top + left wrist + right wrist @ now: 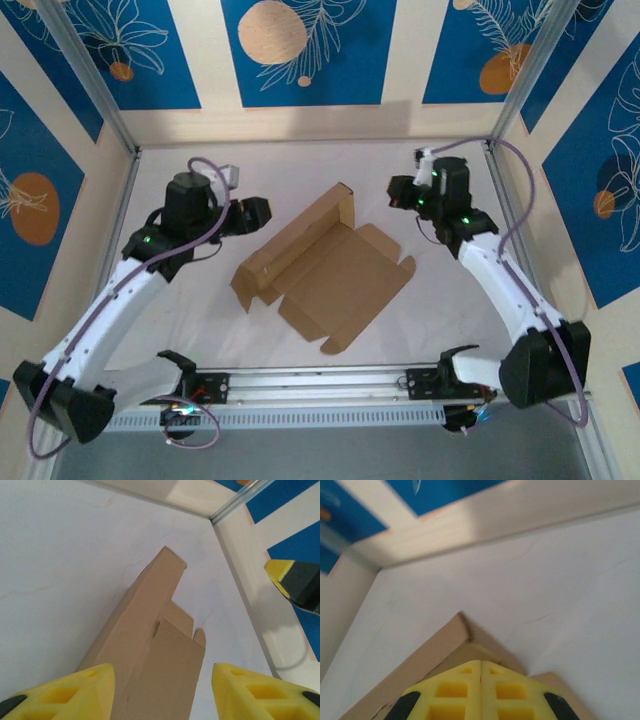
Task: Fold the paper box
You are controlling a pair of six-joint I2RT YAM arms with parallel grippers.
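The paper box [335, 270] is brown cardboard lying partly folded mid-table. Its long far-left wall stands up, and the base panel and flaps lie flat toward the near right. My left gripper [262, 215] hovers just left of that raised wall. In the left wrist view its yellow fingers [95, 685] are spread, so the left gripper [162, 670] is open over the paper box [150, 645] with nothing gripped. My right gripper [398, 194] is off the box's far right corner. The right gripper [481, 663] is shut and empty, high above the table.
The white table [300, 165] is fenced by side walls and aluminium posts [95, 85]. A metal rail [320, 382] runs along the near edge between the arm bases. The right gripper's yellow and black finger [295, 582] shows at the right edge of the left wrist view.
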